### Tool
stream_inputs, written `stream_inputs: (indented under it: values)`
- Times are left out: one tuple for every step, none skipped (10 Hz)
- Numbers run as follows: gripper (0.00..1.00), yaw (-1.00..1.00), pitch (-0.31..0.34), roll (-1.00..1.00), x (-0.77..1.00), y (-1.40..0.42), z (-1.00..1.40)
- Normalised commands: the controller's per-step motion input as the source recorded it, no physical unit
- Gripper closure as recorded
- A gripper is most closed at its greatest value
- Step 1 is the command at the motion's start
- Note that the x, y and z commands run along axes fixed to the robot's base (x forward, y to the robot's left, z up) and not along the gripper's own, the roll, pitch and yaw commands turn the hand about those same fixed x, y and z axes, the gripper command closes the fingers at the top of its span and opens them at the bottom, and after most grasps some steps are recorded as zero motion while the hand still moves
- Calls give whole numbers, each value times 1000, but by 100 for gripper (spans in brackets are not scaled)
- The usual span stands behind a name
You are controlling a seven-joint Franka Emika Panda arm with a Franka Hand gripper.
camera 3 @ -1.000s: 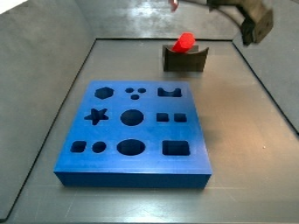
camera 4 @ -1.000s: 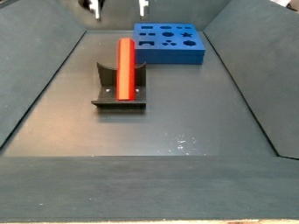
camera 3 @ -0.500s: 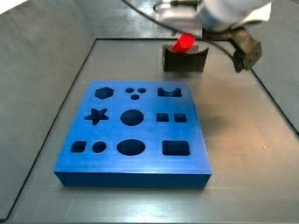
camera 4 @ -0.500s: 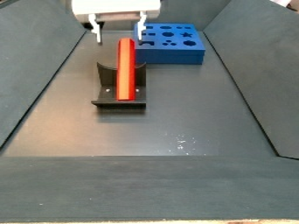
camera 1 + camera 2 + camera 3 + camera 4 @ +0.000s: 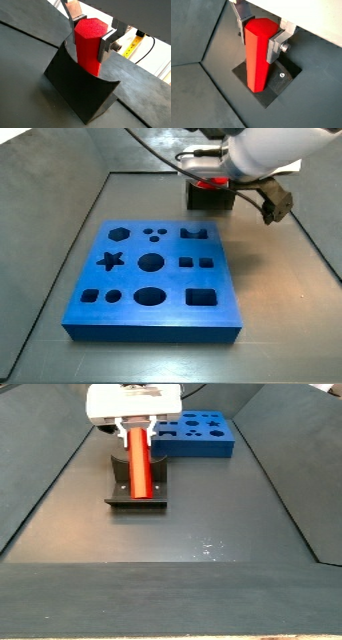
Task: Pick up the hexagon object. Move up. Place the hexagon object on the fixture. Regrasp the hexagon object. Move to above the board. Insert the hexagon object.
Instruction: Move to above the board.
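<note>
Rod: the bright red-orange hexagonal rod (image 5: 139, 462) is being cradled in the dark notched fixture (image 5: 135, 493).
Gripper: the gripper (image 5: 92, 31) is being positioned around the rod's top end; fingers (image 5: 276, 43) flanking it, closing on it.
Progress: regrasp is being attempted; insertion into the blue cut-out board (image 5: 154, 278) is still being awaited.

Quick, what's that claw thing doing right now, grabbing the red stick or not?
Gripper: fingers on both sides of the hexagon object on the fixture; they are closing on it.

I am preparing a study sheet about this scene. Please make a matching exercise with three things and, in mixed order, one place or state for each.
Things:
1. hexagon object
2. board
3. gripper

Places or states:
A. flat on the floor, beyond the fixture in a side view
B. down at the fixture, jaws either side of the red rod's end
C. lying in the fixture's notch

Pairs: 1-C, 2-A, 3-B
</note>
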Motion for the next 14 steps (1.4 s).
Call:
stream_inputs:
  values:
    - [100, 14, -68, 171, 217, 35, 1000]
    - [100, -24, -35, 143, 208, 29, 1000]
    - [100, -44, 0, 116, 204, 26, 1000]
    - [100, -50, 35, 87, 202, 25, 1000]
    - [100, -44, 81, 53, 198, 21, 1000]
    - [100, -29, 117, 34, 193, 18, 1000]
    - [100, -1, 157, 15, 186, 14, 1000]
    - [100, 24, 182, 4, 181, 11, 1000]
    - [100, 56, 196, -8, 175, 7, 1000]
    - [100, 86, 202, -17, 169, 5, 1000]
    - [100, 124, 197, -29, 157, -1, 1000]
    - [100, 149, 177, -36, 145, -4, 1000]
    - [100, 170, 146, -39, 131, -8, 1000]
    - [100, 177, 121, -40, 122, -10, 1000]
